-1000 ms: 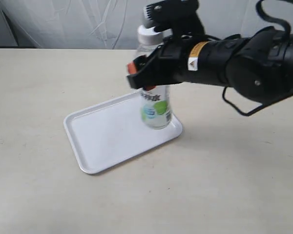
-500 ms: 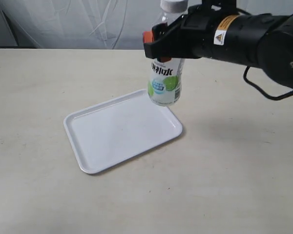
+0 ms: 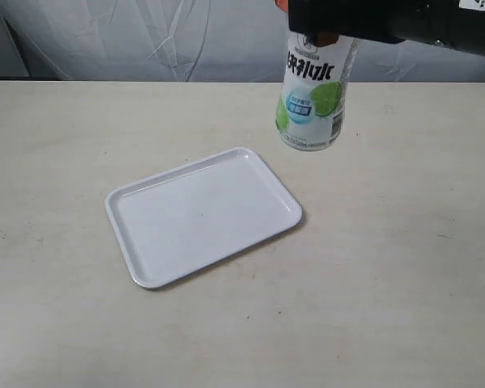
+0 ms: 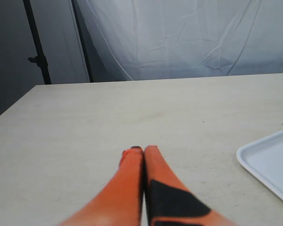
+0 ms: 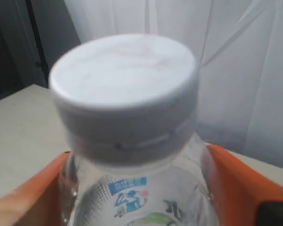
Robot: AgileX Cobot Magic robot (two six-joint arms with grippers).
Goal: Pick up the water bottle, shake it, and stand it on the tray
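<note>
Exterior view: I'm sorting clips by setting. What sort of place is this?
Probably a robot test bench: bare beige table, white cloth backdrop, dark stand pole.

High oblique exterior — low left wrist; tray shared

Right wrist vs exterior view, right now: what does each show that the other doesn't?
Right wrist only: the white screw cap and the orange fingers flanking the bottle just below it. Exterior only: the flat white rectangular tray with nothing on it, and the bottle's base, apart from the tray. Both: the small clear plastic water bottle with its white-and-green label, clamped in the right gripper, plus the beige table and white backdrop.
</note>
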